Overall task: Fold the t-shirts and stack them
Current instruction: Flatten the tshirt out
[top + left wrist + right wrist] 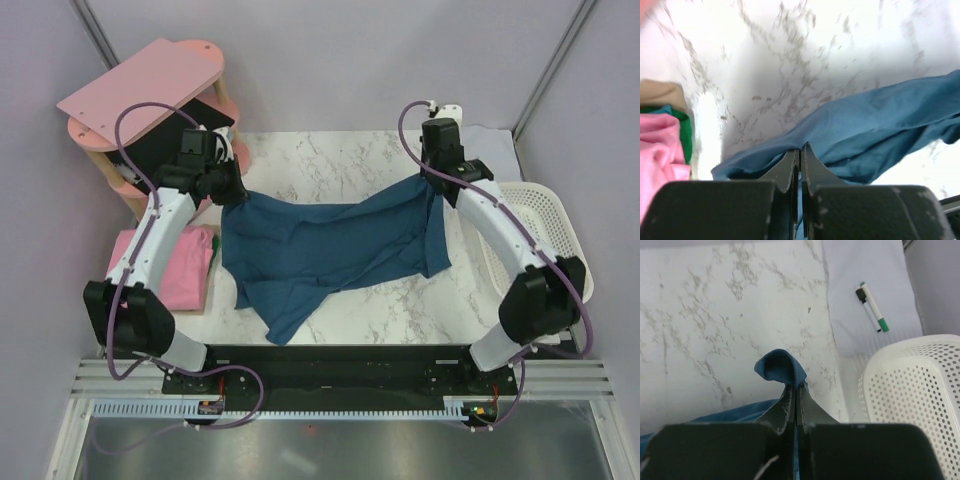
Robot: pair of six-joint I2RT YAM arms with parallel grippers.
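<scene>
The dark teal-blue t-shirt (330, 250) hangs stretched between both grippers above the marble table, its middle sagging and a tail drooping toward the near edge. My left gripper (232, 192) is shut on its left corner; in the left wrist view the cloth (865, 130) is pinched in my left gripper (800, 150). My right gripper (432, 180) is shut on its right corner; a fold of the shirt (780, 367) curls above my right gripper (794, 387). The pink t-shirt (180, 265) lies at the table's left edge under the left arm and shows in the left wrist view (660, 150).
A pink wooden shelf (150, 95) stands at the back left. A white perforated basket (545, 240) sits at the right edge, also seen in the right wrist view (915, 400). A white cloth (865, 295) with two pens (871, 306) lies at the back right.
</scene>
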